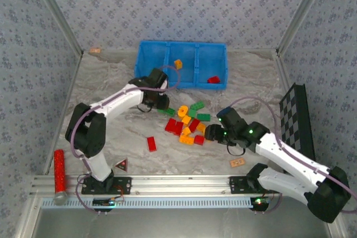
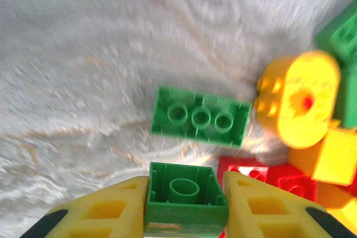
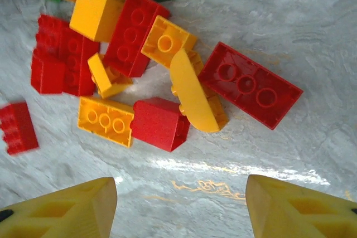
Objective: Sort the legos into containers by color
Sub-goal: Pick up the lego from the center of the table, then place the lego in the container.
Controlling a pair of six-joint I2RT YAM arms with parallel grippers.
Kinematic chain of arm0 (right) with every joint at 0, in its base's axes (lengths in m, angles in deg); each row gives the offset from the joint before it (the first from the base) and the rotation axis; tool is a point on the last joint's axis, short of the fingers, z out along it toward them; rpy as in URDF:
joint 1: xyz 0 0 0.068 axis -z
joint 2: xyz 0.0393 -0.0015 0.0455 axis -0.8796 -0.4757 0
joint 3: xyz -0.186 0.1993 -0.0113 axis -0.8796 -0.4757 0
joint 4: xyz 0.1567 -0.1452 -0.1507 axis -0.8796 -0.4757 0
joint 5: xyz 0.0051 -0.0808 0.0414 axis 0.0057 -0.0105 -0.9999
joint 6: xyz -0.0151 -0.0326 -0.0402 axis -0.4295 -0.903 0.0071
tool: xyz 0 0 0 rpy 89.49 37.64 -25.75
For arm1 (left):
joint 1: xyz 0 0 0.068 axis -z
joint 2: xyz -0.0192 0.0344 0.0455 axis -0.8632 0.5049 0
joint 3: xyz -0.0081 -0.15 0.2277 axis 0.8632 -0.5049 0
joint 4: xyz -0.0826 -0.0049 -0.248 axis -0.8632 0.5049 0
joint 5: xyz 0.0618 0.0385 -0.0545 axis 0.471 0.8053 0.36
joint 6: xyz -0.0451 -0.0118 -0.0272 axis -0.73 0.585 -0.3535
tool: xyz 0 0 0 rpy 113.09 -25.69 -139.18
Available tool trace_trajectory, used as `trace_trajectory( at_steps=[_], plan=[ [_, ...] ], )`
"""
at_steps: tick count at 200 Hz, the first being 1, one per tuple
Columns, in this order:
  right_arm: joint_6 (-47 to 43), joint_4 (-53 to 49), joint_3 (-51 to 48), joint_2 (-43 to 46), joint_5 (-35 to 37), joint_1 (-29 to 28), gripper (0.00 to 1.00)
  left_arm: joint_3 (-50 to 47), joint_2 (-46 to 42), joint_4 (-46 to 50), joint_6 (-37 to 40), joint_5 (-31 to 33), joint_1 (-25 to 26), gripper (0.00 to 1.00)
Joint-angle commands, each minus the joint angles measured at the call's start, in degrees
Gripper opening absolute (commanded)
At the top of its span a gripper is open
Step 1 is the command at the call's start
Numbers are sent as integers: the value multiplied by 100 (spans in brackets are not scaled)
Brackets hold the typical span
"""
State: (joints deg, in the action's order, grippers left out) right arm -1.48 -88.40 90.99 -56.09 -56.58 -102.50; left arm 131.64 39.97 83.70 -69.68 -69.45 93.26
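Left pincer pinches a green brick squarely, seemingly well off the worktop, though the view is blurred. Carry it to the blue bin, left compartment. Right pincer hangs spread over the brick pile.

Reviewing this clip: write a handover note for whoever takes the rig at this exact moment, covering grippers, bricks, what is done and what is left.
Left gripper: shut on a green brick, at the far-left edge of the pile.
Right gripper: open, holding nothing, above the pile's near side.
Done: the blue bin holds one yellow-orange brick in its middle compartment and one red brick in its right compartment.
Left: the pile of red, green and yellow-orange bricks, plus a lone red brick to its left. The held green one probably belongs in the left compartment.
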Motion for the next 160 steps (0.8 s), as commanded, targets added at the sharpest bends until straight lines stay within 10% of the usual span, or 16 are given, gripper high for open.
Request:
trace_trajectory(
  at_steps=[1, 160],
  plan=[
    [947, 415, -348, 116, 66, -42, 65, 507, -214, 114, 172, 128, -314, 32],
    [1515, 1364, -233, -1293, 281, -864, 70, 2904, 2076, -455, 133, 177, -1456, 33]
  ],
)
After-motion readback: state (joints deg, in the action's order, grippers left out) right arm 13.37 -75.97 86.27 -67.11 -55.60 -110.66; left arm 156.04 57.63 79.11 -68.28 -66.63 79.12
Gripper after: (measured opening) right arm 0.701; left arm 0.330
